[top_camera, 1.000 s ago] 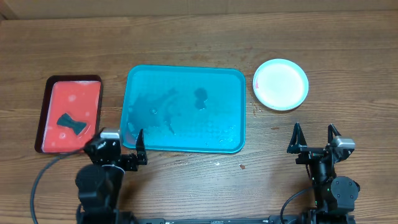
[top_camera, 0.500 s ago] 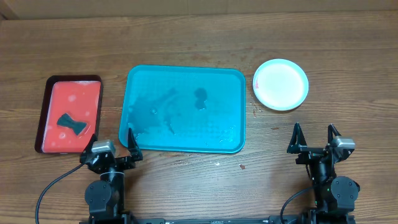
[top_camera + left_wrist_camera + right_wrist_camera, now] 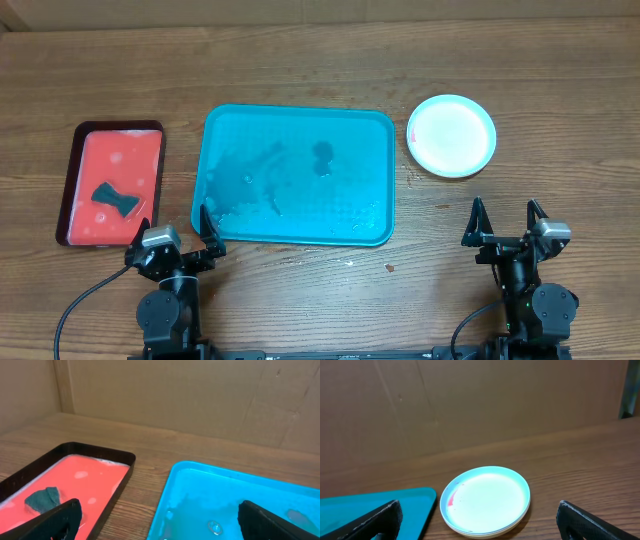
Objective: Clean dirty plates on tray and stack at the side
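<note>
Teal tray [image 3: 350, 190], plates [image 3: 451, 135] stacked clear of its right rim, left pincer [image 3: 177, 222], right pincer [image 3: 505, 207] wide open, empty

The left gripper [image 3: 174, 230] has sunk lower and shifted left, off the near-left corner of the tray [image 3: 340, 200].

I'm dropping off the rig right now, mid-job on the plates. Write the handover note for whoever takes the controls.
Left tool: open, empty, at the near table edge, between the red tray and the tray.
Right tool: open, empty, at the near edge, in front of the plates.
The plates: stacked on the table to the right of the tray; count not clear.
The tray: no plates on it, only wet patches.
Dark cloth: lying in the red tray.
Done: plates off the tray and stacked.
Left: probably nothing, but the right wrist view shows a reddish mark at the top plate's rim; check it.
</note>
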{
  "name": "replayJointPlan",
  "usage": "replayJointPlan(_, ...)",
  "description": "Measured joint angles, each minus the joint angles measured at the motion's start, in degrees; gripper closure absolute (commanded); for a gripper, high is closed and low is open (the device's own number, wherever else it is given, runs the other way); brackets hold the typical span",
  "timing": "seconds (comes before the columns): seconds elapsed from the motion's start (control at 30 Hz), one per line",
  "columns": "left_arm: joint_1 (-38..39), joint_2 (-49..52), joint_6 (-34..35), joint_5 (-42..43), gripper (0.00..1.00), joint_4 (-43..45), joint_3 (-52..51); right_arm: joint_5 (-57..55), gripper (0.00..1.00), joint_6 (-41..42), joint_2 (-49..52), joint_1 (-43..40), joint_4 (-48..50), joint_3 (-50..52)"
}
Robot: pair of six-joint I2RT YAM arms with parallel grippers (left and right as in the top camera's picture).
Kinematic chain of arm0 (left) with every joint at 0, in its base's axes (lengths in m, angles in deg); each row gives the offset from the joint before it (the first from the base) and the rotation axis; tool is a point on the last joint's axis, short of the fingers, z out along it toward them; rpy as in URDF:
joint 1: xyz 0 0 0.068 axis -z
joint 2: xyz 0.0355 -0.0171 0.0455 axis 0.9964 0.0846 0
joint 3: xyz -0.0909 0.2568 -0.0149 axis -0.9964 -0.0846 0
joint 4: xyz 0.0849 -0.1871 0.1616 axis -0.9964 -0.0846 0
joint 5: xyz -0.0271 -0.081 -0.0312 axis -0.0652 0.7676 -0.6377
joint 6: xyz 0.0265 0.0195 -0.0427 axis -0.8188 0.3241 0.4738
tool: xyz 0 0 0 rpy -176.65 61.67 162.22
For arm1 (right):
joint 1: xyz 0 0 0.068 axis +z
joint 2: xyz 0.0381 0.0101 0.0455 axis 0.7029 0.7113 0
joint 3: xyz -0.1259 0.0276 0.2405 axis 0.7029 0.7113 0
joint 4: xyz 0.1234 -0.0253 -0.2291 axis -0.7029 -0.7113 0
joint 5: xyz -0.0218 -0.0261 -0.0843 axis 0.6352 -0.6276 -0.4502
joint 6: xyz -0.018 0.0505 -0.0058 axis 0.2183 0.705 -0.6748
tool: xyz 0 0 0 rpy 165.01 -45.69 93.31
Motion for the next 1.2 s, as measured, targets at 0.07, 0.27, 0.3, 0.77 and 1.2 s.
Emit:
replayJointPlan(0.07, 0.0, 0.0, 0.0, 0.6, 0.0, -0.1, 0.0, 0.0, 0.0, 0.0, 0.0, 0.0, 0.0, 0.0)
replayJointPlan(0.27, 0.1, 0.0, -2.1, 2.3, 0.0, -0.3, 0.0, 0.0, 0.0, 0.0, 0.0, 0.0, 0.0, 0.0)
replayJointPlan(0.3, 0.2, 0.0, -2.7, 2.6, 0.0, -0.3, 0.0, 0.0, 0.0, 0.0, 0.0, 0.0, 0.0, 0.0)
replayJointPlan(0.77, 2.5, 0.0, -5.7, 4.4, 0.0, -0.5, 0.0, 0.0, 0.0, 0.0, 0.0, 0.0, 0.0, 0.0)
replayJointPlan(1.2, 2.5, 0.0, -5.7, 4.3, 0.0, -0.4, 0.0, 0.0, 0.0, 0.0, 0.0, 0.0, 0.0, 0.0)
